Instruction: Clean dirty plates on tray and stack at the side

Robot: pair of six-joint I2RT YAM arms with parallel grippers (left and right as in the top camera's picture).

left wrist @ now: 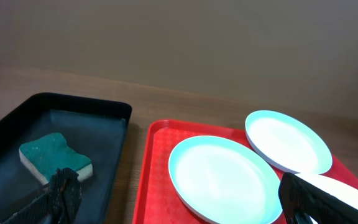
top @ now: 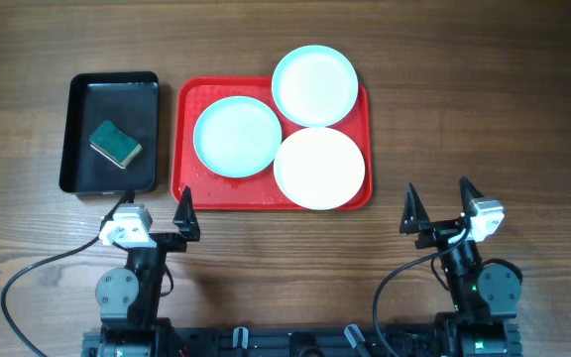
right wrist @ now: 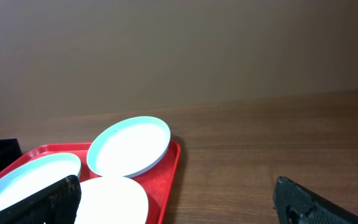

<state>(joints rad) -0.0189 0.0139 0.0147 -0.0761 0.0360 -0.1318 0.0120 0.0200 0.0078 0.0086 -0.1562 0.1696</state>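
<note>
Three plates lie on the red tray [top: 266, 194]: a mint one [top: 237, 136] at its left, a white one [top: 318, 168] at the near right, and a mint-rimmed one [top: 314, 85] at the far right, overhanging the far rim. My left gripper [top: 157, 203] stands open just short of the tray's near-left corner, holding nothing. In the left wrist view the left gripper [left wrist: 185, 199] frames the mint plate [left wrist: 225, 177]. To the right of the tray my right gripper [top: 438, 198] hovers open over bare wood, empty. The right wrist view shows the tray [right wrist: 169, 174] at left.
A black tray [top: 82, 119] stands left of the red one, with a green sponge [top: 116, 144] inside it. Wooden tabletop [top: 484, 109] runs to the right of the red tray. Cables trail from both arm bases at the near edge.
</note>
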